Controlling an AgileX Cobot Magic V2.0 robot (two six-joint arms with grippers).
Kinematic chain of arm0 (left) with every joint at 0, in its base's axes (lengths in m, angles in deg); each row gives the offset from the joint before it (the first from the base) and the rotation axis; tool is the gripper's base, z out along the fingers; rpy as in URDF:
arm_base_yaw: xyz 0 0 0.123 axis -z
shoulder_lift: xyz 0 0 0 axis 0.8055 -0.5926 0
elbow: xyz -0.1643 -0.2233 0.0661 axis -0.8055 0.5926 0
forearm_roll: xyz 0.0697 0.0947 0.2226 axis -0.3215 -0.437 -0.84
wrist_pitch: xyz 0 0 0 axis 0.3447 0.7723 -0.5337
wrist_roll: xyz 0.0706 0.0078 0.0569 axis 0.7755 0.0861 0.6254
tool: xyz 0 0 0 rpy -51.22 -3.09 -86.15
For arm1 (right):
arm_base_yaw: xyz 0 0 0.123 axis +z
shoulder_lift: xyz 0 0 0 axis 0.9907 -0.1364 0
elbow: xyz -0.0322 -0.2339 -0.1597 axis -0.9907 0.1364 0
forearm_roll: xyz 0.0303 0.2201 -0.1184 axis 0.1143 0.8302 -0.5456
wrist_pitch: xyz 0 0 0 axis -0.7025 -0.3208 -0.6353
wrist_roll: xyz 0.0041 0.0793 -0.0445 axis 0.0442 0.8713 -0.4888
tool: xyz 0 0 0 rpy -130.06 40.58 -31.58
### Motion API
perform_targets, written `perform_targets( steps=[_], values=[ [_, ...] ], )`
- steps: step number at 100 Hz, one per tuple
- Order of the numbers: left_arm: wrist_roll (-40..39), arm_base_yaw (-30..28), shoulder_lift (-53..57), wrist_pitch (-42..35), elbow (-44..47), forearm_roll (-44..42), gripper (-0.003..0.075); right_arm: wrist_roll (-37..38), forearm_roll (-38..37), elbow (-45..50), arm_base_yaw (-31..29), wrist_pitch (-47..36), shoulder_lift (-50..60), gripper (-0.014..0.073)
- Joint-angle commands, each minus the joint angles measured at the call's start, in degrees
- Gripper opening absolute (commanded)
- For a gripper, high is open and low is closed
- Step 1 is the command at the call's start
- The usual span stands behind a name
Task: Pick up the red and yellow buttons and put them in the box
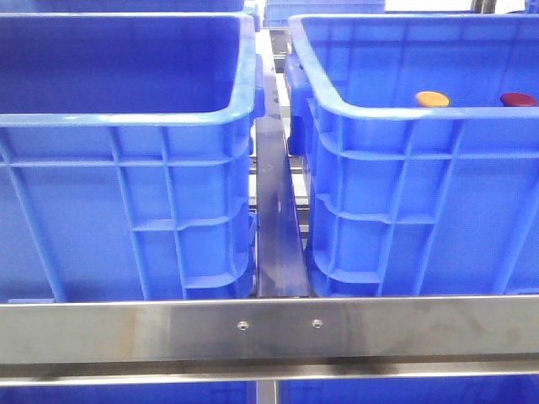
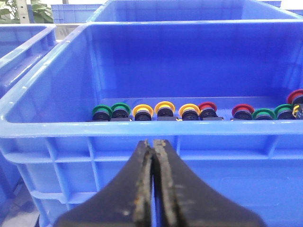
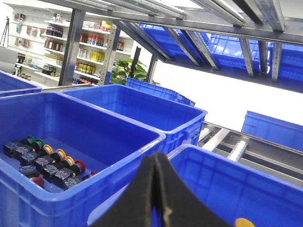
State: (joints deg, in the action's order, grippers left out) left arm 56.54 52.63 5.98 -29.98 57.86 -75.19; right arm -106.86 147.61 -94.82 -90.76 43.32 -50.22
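An orange-yellow button (image 1: 431,99) and a dark red button (image 1: 517,99) lie inside the right-hand blue box (image 1: 396,168), just showing over its near rim. The right wrist view shows the yellow button (image 3: 244,222) low in that box (image 3: 227,184). My right gripper (image 3: 156,155) is shut with nothing in it, over the box's rim. My left gripper (image 2: 154,142) is shut and empty, outside the near wall of another blue crate (image 2: 142,71). That crate holds a row of green, yellow and red push buttons (image 2: 164,109). Neither gripper shows in the front view.
The left blue crate (image 1: 126,185) stands beside the box with a narrow steel gap (image 1: 276,227) between them. A steel rail (image 1: 269,328) crosses in front. More blue crates (image 3: 156,106), a roller track (image 3: 236,149) and an overhead shelf frame (image 3: 189,19) surround them.
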Motion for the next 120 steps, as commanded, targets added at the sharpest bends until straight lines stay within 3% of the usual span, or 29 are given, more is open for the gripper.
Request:
perform_targets(
  steps=[1, 120],
  values=[
    [-0.7, 0.0, 1.8, -4.0, 3.0, 0.0, -0.002, -0.1, 2.9, -1.3, 0.0, 0.4, -0.7, -0.0062],
    [-0.7, 0.0, 1.8, -4.0, 3.0, 0.0, -0.002, -0.7, 4.9, -1.3, 0.0, -2.1, -0.7, -0.0062]
  ],
)
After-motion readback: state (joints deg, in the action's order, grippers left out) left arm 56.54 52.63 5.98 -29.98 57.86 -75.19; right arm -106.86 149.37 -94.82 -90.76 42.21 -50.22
